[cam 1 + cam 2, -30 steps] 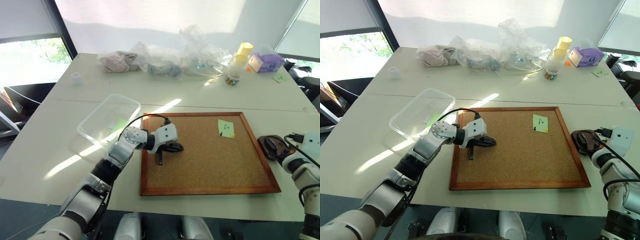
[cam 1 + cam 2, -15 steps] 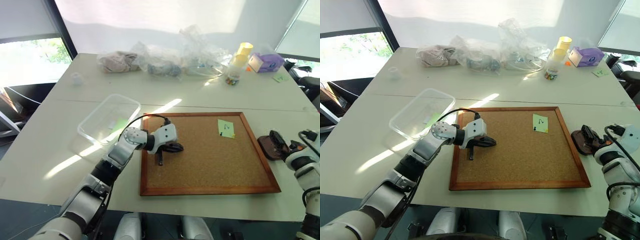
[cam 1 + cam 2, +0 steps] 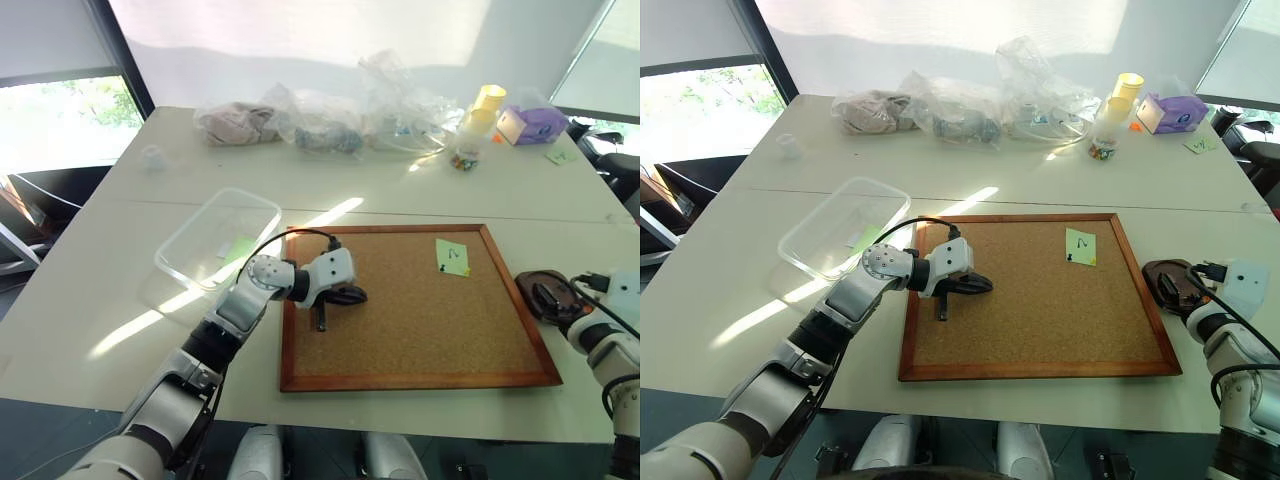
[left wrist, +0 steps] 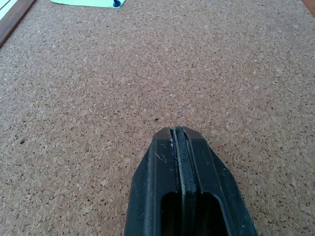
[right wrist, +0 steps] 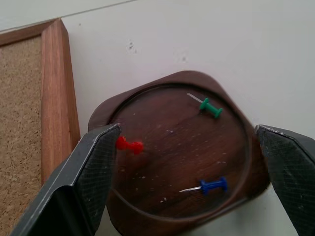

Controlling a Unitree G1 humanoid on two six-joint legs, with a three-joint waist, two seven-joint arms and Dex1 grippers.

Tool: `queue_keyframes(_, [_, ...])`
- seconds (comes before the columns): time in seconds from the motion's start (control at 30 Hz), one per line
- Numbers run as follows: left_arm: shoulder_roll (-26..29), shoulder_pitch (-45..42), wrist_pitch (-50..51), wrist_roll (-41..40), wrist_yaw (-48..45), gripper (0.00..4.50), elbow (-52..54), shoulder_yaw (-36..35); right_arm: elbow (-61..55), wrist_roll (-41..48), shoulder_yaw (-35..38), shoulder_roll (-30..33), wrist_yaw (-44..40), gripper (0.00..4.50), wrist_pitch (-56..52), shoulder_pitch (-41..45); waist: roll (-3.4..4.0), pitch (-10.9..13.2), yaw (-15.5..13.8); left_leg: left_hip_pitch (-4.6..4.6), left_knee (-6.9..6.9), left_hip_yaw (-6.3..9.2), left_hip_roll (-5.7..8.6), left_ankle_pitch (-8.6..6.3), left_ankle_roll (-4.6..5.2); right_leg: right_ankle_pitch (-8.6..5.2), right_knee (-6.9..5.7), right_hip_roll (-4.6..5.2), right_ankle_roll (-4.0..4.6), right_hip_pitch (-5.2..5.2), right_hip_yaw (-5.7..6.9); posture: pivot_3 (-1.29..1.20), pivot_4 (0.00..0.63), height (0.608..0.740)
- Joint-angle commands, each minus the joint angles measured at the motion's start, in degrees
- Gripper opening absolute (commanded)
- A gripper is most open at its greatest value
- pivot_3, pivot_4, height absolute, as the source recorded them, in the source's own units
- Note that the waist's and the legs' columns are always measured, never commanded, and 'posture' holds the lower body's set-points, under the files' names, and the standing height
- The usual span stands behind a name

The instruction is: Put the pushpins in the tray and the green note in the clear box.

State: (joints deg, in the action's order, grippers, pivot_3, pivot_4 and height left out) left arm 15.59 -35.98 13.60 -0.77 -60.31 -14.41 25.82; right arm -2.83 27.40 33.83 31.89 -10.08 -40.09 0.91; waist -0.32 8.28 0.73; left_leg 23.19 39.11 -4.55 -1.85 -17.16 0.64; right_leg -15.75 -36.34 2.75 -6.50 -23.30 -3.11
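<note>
Green note – thin, floppy, pinned at cork board's two o'clock – wants an edge pinch; left end effector clenched empty, right end effector released over tray.

The white table carries a cork board under the left gripper, a clear box beyond it, a tray beneath the right gripper, and bags far off.

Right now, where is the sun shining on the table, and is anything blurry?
In the left eye view, bright sun streaks cross the table and glare on the clear box. In the right wrist view, the open right gripper looks soft up close.
</note>
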Motion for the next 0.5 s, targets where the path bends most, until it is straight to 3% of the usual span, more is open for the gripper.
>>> queue_keyframes(0.03, [0.5, 1.6, 1.4, 1.3, -0.5, 0.0, -0.5, 1.8, 1.7, -1.7, -0.3, 1.6, -0.3, 4.44, 0.9, 1.2, -0.01, 0.0, 0.0, 0.0, 0.0, 0.0, 0.0, 0.0, 0.0, 0.0, 0.0, 0.0, 0.0, 0.0, 0.0, 0.0, 0.15, 0.74])
queue_keyframes(0.27, [0.7, 1.9, 1.8, 1.4, -0.1, 0.0, 0.0, 1.6, 2.4, -1.8, 1.3, 1.2, -0.7, 4.44, 2.1, 3.0, 0.0, 0.0, 0.0, 0.0, 0.0, 0.01, -0.01, 0.0, 0.0, 0.0, 0.01, -0.01, 0.0, 0.01, 0.0, 0.0, 0.15, 0.74])
queue_keyframes(0.5, [0.4, 1.9, 2.0, 1.3, 0.3, 0.0, 0.1, 1.6, -1.9, 7.0, 9.0, -1.9, 1.1, 4.44, -1.3, 5.3, 0.0, 0.0, 0.0, 0.01, 0.0, 0.02, -0.01, 0.0, 0.0, 0.01, 0.01, -0.01, -0.01, 0.01, 0.0, 0.0, 0.15, 0.74])
